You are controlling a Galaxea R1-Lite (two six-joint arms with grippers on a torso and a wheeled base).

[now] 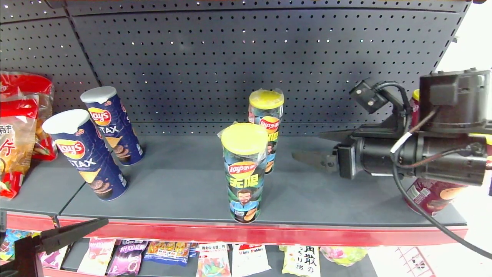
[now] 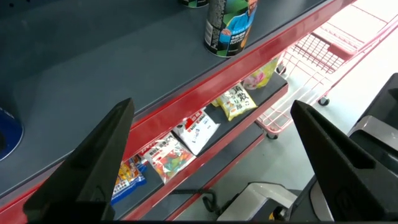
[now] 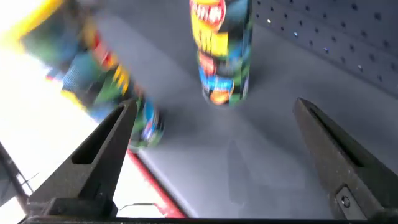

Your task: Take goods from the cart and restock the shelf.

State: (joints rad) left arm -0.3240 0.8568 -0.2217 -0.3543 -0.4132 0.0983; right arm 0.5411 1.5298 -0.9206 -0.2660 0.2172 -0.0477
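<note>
Front green can (image 1: 244, 171) stands upright near the red lip of the shelf (image 1: 184, 184), just beyond the fingertips of my right gripper (image 1: 313, 148) and slightly to the aisle side of them. Rear green can (image 1: 266, 127) stands upright straight behind it, toward the pegboard, also just past the fingertips. The two make one front-to-back file with labels facing the aisle, which is how a restocked row should read.

Right gripper: lying horizontal above the shelf at about mid-height of the cans, jaws spread wide, nothing between them. The right wrist view confirms this, with the rear green can (image 3: 221, 50) ahead of the open gap and bare shelf under it. A sideways approach suits a tall cylinder, since a grip around the body leaves the lid alone.

Maroon can (image 1: 430, 192) sits behind my right wrist, mostly hidden by the arm; I cannot tell whether it is upright.

Two blue cans (image 1: 86, 154) stand upright, well beyond the green file from the right gripper.

Left gripper (image 2: 211, 106): in front of the shelf's red lip, jaws wide open, empty. Past it lie snack packets (image 2: 186, 134) on the lower shelf and the wire cart (image 2: 323, 56). Judgement: it hangs back so the shelf face is free for the right arm, and it is nearer the cart for a pick.

Judgement: both green cans stand free; the next item must come from the cart.
</note>
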